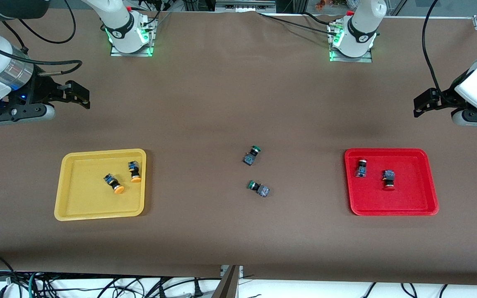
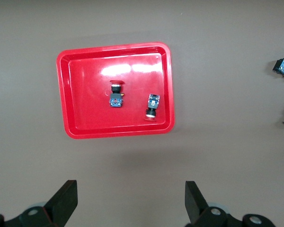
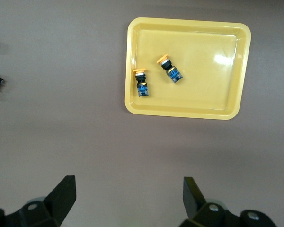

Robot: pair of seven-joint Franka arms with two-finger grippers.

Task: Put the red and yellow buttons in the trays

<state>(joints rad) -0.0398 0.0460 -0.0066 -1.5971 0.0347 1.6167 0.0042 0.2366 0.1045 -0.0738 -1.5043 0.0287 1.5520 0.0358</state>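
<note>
Two yellow-capped buttons [image 1: 113, 184] [image 1: 134, 171] lie on their sides in the yellow tray [image 1: 81, 203] toward the right arm's end of the table. The right wrist view shows the same buttons [image 3: 141, 82] [image 3: 169, 68] in that tray [image 3: 227, 94]. In the red tray [image 1: 412, 198] toward the left arm's end lie two red-capped buttons [image 1: 361, 168] [image 1: 388, 179], which the left wrist view shows as well [image 2: 116, 94] [image 2: 152, 106]. My right gripper [image 1: 82, 97] [image 3: 129, 198] hangs open and empty over bare cloth. My left gripper [image 1: 420, 105] [image 2: 131, 198] is likewise open, empty and over bare cloth.
Two green-capped buttons [image 1: 252, 155] [image 1: 258, 188] lie on the brown cloth mid-table between the trays. Both arm bases [image 1: 128, 35] [image 1: 352, 39] stand at the table's edge farthest from the front camera. Cables hang below the edge nearest that camera.
</note>
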